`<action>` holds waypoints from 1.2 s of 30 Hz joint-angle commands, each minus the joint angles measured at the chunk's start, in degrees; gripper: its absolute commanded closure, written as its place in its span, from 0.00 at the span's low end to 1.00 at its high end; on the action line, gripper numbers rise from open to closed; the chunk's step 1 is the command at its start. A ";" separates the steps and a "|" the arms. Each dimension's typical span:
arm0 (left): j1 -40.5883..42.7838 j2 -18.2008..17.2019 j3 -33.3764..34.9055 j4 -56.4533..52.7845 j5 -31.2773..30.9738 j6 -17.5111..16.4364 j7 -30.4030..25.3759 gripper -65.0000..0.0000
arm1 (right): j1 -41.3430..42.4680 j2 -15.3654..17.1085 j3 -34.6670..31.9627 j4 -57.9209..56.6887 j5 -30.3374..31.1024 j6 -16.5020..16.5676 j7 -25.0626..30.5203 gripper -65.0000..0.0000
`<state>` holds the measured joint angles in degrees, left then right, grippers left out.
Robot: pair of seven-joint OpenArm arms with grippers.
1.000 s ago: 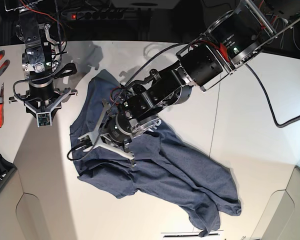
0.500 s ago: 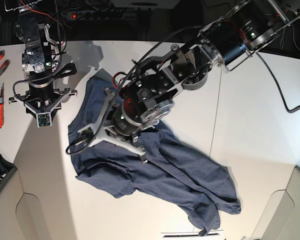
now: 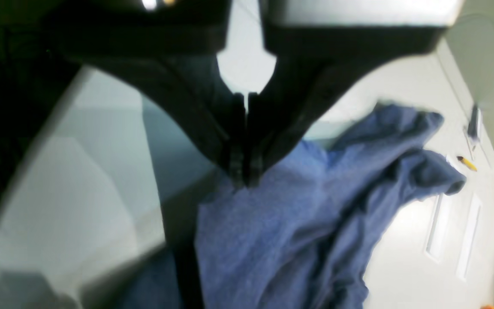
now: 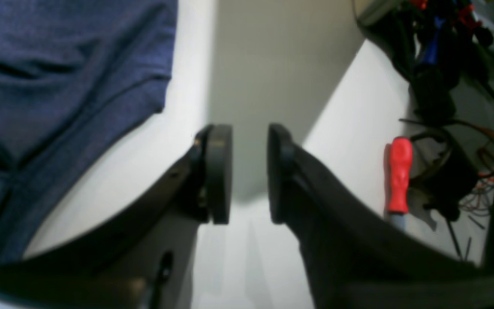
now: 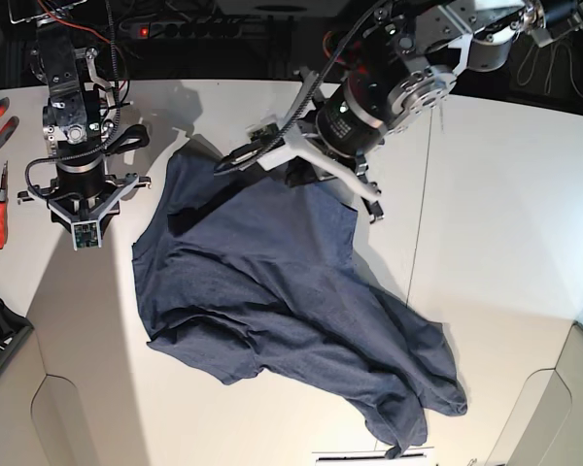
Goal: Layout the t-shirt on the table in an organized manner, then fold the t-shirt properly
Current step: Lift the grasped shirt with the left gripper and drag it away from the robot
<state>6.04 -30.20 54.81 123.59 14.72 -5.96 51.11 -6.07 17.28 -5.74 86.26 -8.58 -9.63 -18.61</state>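
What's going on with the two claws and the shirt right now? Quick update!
Left gripper shut on the t-shirt, pinching one edge. Right gripper open, holding nothing, beside the shirt. Shirt rumpled on the table. Nothing in the way.

Overhead lighting is bright and even. The left wrist view is blurred, with soft shadows on the table (image 5: pixel 496 243); edges bend.

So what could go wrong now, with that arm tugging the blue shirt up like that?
The left gripper pinches only a thin fold of the t-shirt, so the cloth might slip out. The far end still lies bunched near the table edge, so pulling may drag wrinkles along. The right gripper hangs open beside the shirt, holding nothing down.
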 commanded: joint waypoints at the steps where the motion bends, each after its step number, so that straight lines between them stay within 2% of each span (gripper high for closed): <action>1: 1.14 -1.16 -0.13 2.12 1.29 0.42 -0.24 1.00 | 0.66 0.50 0.26 0.94 -0.42 -0.37 1.25 0.78; 5: 6.25 -3.98 -0.13 2.97 4.04 1.86 1.73 1.00 | 0.66 0.48 0.26 0.94 -0.42 -0.37 1.25 0.78; 13: 14.32 -8.26 -0.13 2.97 7.45 1.90 4.94 1.00 | 0.66 0.48 0.26 0.94 -0.42 0.96 1.25 0.78; 19: 18.91 -8.24 -0.13 2.97 10.08 1.99 6.36 1.00 | 0.66 0.48 0.26 0.94 -0.42 0.92 1.25 0.78; 23: 19.89 -8.24 -0.13 2.97 16.04 5.49 8.46 1.00 | 0.66 0.48 0.26 0.94 -0.42 0.92 1.25 0.78; 27: 19.87 -8.24 -0.13 2.97 24.61 8.59 9.05 1.00 | 0.66 0.48 0.26 0.94 -0.44 0.92 1.22 0.78; 30: 19.87 -8.24 -0.13 2.97 28.22 8.76 9.40 1.00 | 0.66 0.48 0.26 0.94 -0.42 0.92 1.22 0.78; 35: 19.87 -8.24 -0.13 2.97 30.23 8.74 9.94 1.00 | 0.66 0.48 0.26 0.94 -0.42 0.90 1.25 0.78; 36: 19.87 -8.24 -0.13 2.97 30.60 8.74 10.03 0.96 | 0.66 0.48 0.26 0.94 -0.42 0.90 1.25 0.78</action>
<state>25.85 -38.09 54.74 125.38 43.90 2.17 61.17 -6.02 17.28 -5.76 86.28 -8.60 -8.36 -18.52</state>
